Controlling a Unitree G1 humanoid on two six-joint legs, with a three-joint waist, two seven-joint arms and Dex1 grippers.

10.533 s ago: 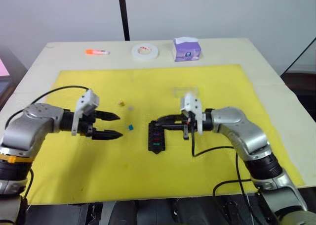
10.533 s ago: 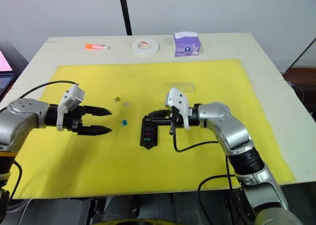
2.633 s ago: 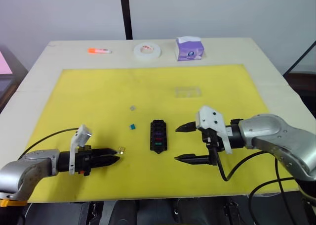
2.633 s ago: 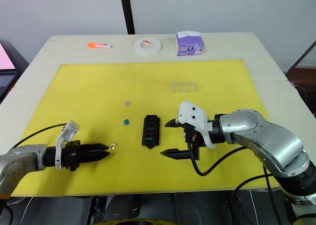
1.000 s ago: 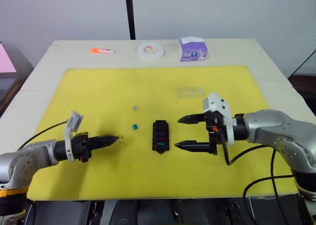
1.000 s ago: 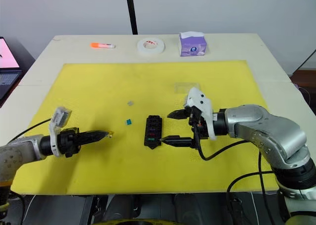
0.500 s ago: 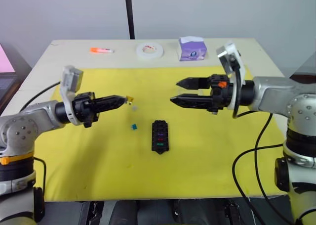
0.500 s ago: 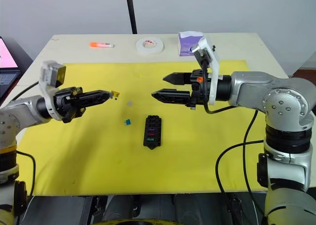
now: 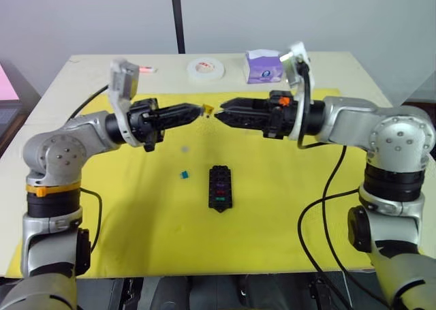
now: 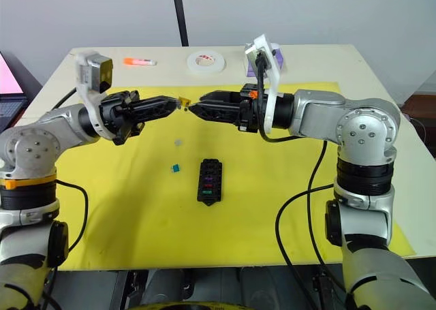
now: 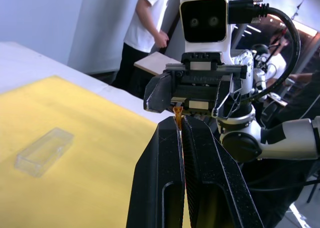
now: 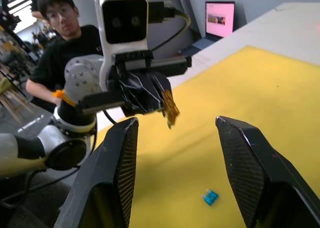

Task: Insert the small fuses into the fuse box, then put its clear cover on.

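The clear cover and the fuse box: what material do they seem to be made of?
The clear cover looks like thin, colourless, transparent plastic with a glossy finish: the yellow mat shows through it and its edges catch light. The fuse box looks like black moulded plastic, matt, with square slots; this is hard to confirm.

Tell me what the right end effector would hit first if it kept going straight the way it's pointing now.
Most likely the amber fuse pinched at the tip of the left end effector, which faces the open right end effector nearly tip to tip above the yellow mat. Depth is hard to judge, though.
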